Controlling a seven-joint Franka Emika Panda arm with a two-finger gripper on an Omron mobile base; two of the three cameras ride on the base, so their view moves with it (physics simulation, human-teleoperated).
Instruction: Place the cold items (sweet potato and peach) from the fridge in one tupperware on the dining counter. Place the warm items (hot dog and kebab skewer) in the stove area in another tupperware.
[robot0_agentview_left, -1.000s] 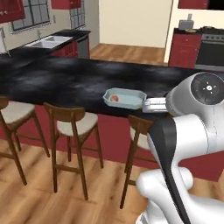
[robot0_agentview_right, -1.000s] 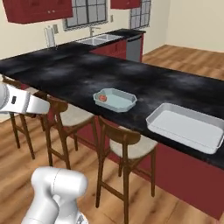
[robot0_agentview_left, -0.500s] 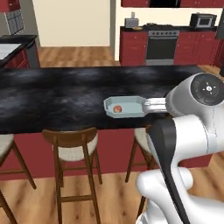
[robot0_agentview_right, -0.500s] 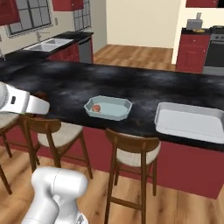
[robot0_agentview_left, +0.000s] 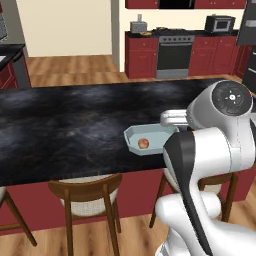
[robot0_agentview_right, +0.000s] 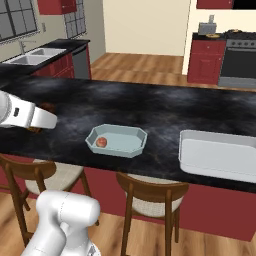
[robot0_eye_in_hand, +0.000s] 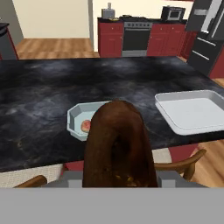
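The jaws squeeze the brown sweet potato (robot0_eye_in_hand: 117, 144), so it stays up in front of the gripper (robot0_eye_in_hand: 118, 180). The peach (robot0_agentview_right: 101, 142) lies in the small tupperware (robot0_agentview_right: 131, 148) on the dining counter (robot0_agentview_right: 165, 112), so the potato should go there too

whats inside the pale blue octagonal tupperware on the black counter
One small reddish-orange peach lies in the pale blue octagonal tupperware, near one end. In the hand view the brown sweet potato held by the gripper covers part of the tub.
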